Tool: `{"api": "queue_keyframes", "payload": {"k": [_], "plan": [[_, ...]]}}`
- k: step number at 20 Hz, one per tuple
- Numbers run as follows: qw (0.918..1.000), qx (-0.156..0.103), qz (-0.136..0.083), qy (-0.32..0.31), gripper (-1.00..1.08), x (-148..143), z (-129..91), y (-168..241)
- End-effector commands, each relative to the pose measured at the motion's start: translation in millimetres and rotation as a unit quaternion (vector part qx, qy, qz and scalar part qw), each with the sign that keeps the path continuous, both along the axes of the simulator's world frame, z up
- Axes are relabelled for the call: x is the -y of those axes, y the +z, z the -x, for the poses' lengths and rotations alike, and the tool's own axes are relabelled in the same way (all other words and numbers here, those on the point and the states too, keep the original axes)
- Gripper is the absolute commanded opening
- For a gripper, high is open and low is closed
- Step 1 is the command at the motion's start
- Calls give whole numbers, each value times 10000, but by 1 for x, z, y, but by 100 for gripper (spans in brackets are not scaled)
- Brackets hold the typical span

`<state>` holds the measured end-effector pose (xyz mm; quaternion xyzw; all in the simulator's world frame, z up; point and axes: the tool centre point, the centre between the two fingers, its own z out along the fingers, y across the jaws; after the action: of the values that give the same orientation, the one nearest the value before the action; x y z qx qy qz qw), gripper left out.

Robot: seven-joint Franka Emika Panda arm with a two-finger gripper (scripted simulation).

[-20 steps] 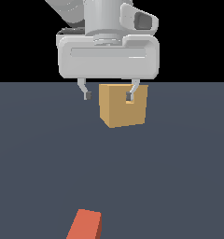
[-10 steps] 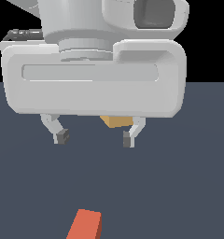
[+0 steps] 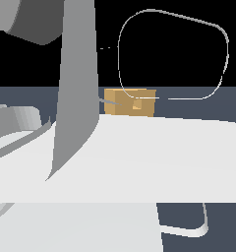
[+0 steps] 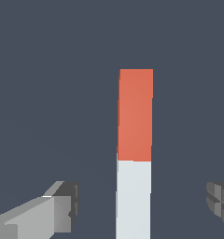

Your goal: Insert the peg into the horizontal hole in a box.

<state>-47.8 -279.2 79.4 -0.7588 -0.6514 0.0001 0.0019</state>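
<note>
Your gripper hangs spread wide over the peg.
Its fingers flank the bar without touching; the box and hole sit mid-frame in the exterior view.

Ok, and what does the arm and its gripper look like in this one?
In the exterior view the arm fills most of the frame as smooth white and light grey shells with rounded edges; no cables or markings show. In the wrist view the gripper has two blocky fingers, light grey with darker grey, faceted pads at the tips. They look plain and unmarked.
</note>
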Motion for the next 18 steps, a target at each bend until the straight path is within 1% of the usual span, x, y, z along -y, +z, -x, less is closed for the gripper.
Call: {"api": "queue_keyframes", "payload": {"k": [1,4,7,14,18], "plan": [[10000,8,8,-43,100,21,3,-7],[10000,11,14,-84,100,37,6,-12],[9999,13,16,-103,100,44,7,-14],[9999,10,15,-111,100,44,7,-15],[9999,10,15,-111,100,44,7,-26]]}}
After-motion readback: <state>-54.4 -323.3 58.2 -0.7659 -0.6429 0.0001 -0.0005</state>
